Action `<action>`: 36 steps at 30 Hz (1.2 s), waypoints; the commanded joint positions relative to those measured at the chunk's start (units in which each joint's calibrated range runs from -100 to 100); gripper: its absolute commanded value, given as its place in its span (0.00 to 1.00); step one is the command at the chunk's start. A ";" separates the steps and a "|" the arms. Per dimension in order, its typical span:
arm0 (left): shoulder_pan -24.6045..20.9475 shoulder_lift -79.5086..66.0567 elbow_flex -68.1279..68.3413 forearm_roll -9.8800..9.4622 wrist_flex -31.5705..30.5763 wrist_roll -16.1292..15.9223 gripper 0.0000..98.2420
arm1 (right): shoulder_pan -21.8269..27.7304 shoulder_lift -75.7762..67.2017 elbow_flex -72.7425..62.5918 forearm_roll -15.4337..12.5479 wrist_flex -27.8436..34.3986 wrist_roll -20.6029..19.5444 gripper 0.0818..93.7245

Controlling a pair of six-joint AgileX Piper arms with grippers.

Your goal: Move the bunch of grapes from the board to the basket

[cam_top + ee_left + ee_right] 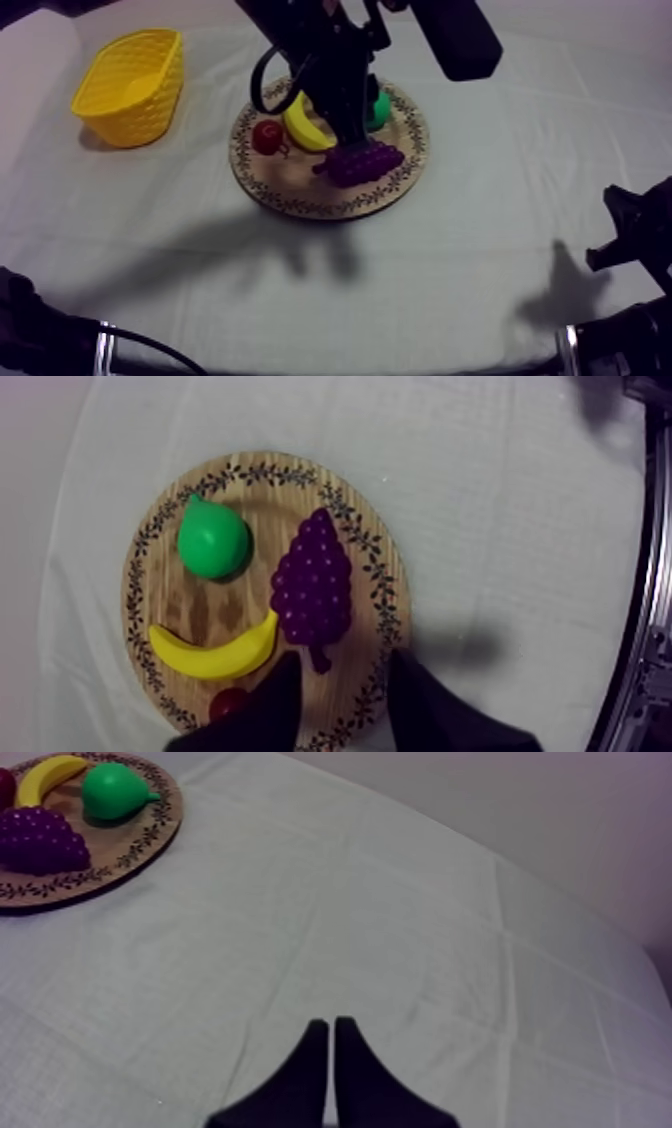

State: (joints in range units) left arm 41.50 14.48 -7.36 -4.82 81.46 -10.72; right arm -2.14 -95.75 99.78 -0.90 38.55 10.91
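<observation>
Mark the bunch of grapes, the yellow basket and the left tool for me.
bunch of grapes (312,581): left wrist view, middle of the cluster.
yellow basket (153,112): top view, its near side wall.
left tool (345,676): left wrist view, gap midway between its open fingertips.

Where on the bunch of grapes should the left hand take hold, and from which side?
Probably across its wide middle, from straight above: the bunch of grapes lies flat on the wooden board, the banana crowds its stem end, and the open left hand hangs over that board.
</observation>
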 commanded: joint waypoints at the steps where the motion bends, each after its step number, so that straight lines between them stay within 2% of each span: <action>1: -0.05 0.25 0.23 0.01 -0.01 0.20 0.52 | -0.01 0.00 0.00 -0.01 -0.01 0.01 0.00; 7: -0.25 1.49 0.35 0.43 0.01 0.62 0.63 | -0.01 0.00 0.00 -0.01 -0.01 0.01 0.00; 13: -0.74 3.82 -0.48 1.21 0.01 0.66 0.68 | -0.01 0.00 0.00 -0.01 -0.01 0.01 0.00; 24: -3.50 13.76 -4.39 1.79 0.01 0.42 0.74 | -0.01 0.00 0.00 -0.01 -0.01 0.01 0.00; 36: -4.22 22.40 -10.42 1.99 0.92 0.22 0.77 | -0.01 0.00 0.00 -0.01 -0.01 0.01 0.00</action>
State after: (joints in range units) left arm 37.30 36.24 -17.58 -2.80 82.34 -10.53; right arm -2.14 -95.75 99.78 -0.90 38.55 10.88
